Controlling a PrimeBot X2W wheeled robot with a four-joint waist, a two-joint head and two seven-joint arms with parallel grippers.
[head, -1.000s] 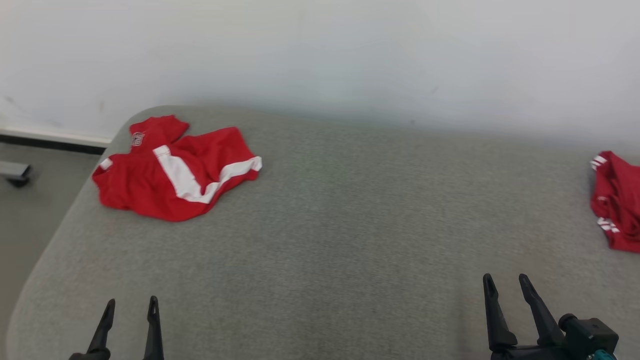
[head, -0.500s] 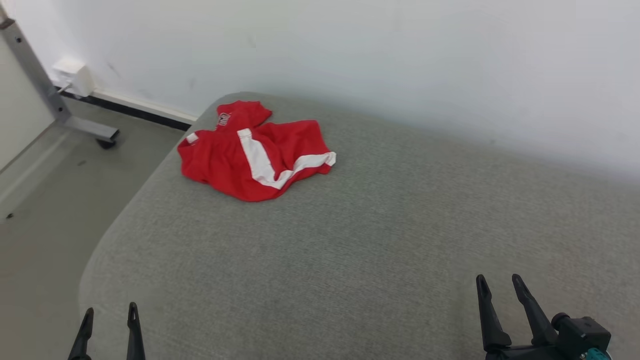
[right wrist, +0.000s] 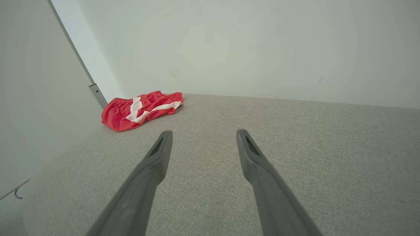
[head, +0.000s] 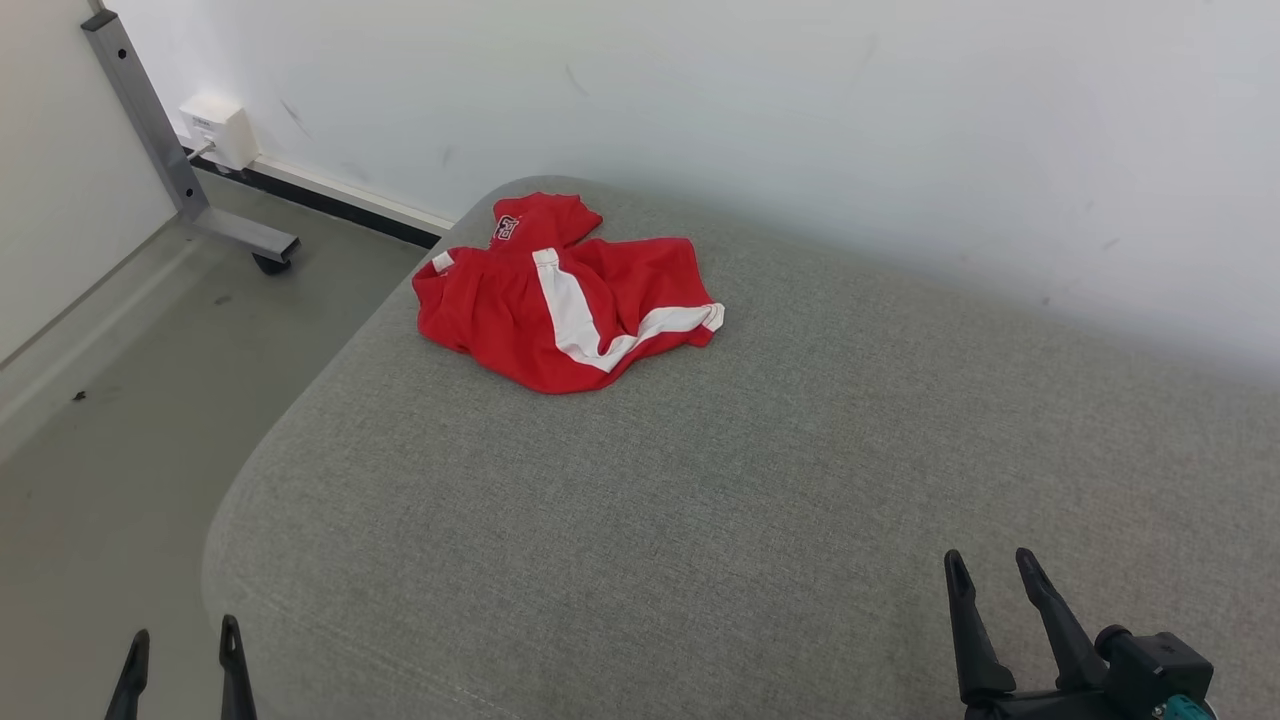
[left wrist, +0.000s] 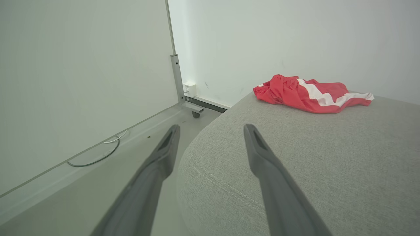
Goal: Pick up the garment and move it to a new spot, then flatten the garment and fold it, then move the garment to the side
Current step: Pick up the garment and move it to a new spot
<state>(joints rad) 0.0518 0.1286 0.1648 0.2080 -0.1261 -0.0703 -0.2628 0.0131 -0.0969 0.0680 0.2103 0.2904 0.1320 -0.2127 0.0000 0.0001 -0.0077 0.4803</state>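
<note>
The garment (head: 565,298) is a pair of red shorts with white stripes, lying crumpled near the far left corner of the grey padded surface (head: 760,460). It also lies far ahead in the left wrist view (left wrist: 311,95) and the right wrist view (right wrist: 139,109). My left gripper (head: 182,640) hangs open at the lower left, over the surface's left edge, far from the garment. My right gripper (head: 992,568) stands open at the lower right above the grey surface. Both grippers (left wrist: 211,129) (right wrist: 201,133) hold nothing.
A white wall (head: 760,110) runs behind the surface. To the left lies grey floor (head: 120,400) with a metal frame leg on a castor (head: 200,190), a white wall box (head: 220,128) and a loose cable (left wrist: 95,154).
The head view has swung left, so the garment now sits nearer the picture's middle and the floor at the left has come into view. Both grippers stay open.
</note>
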